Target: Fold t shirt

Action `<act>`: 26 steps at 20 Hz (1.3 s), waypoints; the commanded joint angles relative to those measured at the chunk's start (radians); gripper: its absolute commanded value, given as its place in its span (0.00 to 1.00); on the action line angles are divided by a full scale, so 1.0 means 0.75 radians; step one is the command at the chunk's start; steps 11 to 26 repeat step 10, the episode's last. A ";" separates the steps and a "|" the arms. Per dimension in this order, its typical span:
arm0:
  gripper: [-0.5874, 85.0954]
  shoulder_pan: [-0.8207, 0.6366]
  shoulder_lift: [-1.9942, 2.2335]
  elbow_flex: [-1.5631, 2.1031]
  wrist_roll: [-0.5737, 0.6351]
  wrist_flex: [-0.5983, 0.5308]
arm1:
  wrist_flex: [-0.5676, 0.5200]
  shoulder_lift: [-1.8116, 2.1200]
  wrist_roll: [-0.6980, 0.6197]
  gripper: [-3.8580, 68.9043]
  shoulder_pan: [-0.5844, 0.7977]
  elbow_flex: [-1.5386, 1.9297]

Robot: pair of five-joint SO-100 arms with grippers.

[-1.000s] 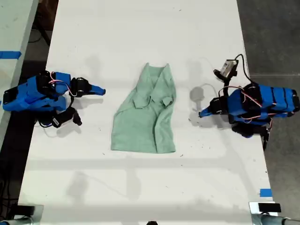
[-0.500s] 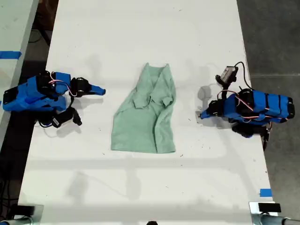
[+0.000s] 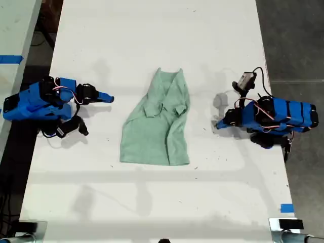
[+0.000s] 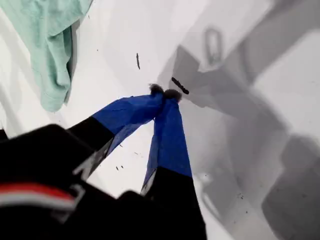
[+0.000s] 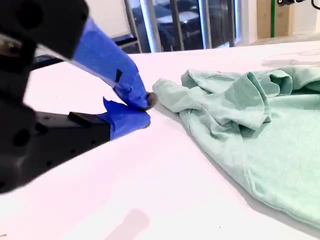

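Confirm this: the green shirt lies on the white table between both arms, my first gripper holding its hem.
Wrong on the hold: the first wrist view shows my first gripper with fingers shut on nothing, clear of the shirt. The shirt does lie on the white table between both arms.

you only get part of the pale mint-green cloth t shirt in the first wrist view, where the picture's edge cuts it off. in the second wrist view its far side also runs out of frame. the background behind the white table is blurred.
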 commanded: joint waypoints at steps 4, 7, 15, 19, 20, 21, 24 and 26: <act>0.01 0.004 0.006 -0.006 -0.043 -0.004 | -0.004 0.010 0.025 0.05 -0.027 0.033; 0.01 0.004 0.006 -0.006 -0.043 -0.004 | -0.004 0.010 0.020 0.05 -0.031 0.033; 0.01 0.006 0.006 -0.004 -0.045 -0.008 | -0.006 0.010 0.018 0.05 -0.031 0.033; 0.01 0.006 0.006 -0.004 -0.045 -0.008 | -0.006 0.010 0.018 0.05 -0.031 0.033; 0.01 0.006 0.006 -0.004 -0.045 -0.008 | -0.006 0.010 0.018 0.05 -0.031 0.033; 0.01 0.006 0.006 -0.004 -0.045 -0.008 | -0.006 0.010 0.018 0.05 -0.031 0.033; 0.01 0.006 0.006 -0.004 -0.045 -0.008 | -0.006 0.010 0.018 0.05 -0.031 0.033; 0.01 0.006 0.006 -0.004 -0.045 -0.008 | -0.006 0.010 0.018 0.05 -0.031 0.033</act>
